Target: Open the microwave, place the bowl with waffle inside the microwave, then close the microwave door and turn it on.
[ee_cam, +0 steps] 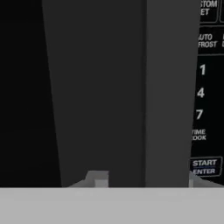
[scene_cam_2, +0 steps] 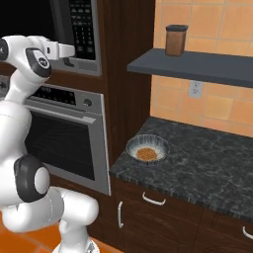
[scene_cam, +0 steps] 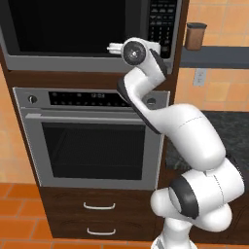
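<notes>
Two light grey fingertips [ee_cam: 97,178] straddle the closed black-glass microwave door's [scene_cam: 73,24] vertical handle; pincer [ee_cam: 144,180] part-closed, grip uncertain. Clamp squarely, then pull outward. Speckled grey bowl [scene_cam_2: 147,147] sits at counter's left edge.

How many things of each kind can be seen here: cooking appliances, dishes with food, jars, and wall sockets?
Cooking appliances: 2, the microwave and the oven below it
Bowls: 1, the bowl on the counter
Food items: 1, the waffle in the bowl
Jars: 1, the brown jar on the shelf
Wall sockets: 1, the socket
Total: 6
</notes>
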Motion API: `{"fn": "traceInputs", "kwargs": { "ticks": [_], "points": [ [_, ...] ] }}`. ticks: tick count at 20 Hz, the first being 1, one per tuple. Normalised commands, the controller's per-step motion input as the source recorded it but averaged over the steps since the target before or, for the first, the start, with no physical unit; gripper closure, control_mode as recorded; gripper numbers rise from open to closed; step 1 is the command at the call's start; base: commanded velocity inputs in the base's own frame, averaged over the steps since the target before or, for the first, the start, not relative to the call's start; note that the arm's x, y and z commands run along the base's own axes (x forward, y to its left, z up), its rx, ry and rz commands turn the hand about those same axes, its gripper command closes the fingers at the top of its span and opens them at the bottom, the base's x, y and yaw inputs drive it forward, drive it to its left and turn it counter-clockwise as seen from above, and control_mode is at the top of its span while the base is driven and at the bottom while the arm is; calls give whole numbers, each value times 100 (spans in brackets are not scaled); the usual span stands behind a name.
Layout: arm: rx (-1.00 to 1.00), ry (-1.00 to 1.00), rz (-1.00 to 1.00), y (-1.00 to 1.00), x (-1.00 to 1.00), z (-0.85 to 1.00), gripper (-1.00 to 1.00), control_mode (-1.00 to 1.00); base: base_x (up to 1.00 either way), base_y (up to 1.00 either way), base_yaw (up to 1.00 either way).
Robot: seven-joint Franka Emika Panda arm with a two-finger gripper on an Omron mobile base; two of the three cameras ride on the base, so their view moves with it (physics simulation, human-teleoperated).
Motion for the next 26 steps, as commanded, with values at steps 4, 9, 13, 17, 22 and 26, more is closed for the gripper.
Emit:
{"fn": "traceInputs", "kwargs": {
  "ticks": [4,9,13,17,22,26],
  "points": [
    [3,0,27,90,7,-24,100,-100,0,0,0],
    [-1,0,19,100,-6,-36,100,-100,0,0,0],
    [-4,0,17,100,-33,-46,100,-100,0,0,0],
    [-8,0,16,100,-68,-36,100,-100,0,0,0],
    [-11,0,3,100,-88,-35,100,-100,0,0,0],
    [-15,0,0,100,-79,-39,100,-100,0,0,0]
  ]
}}
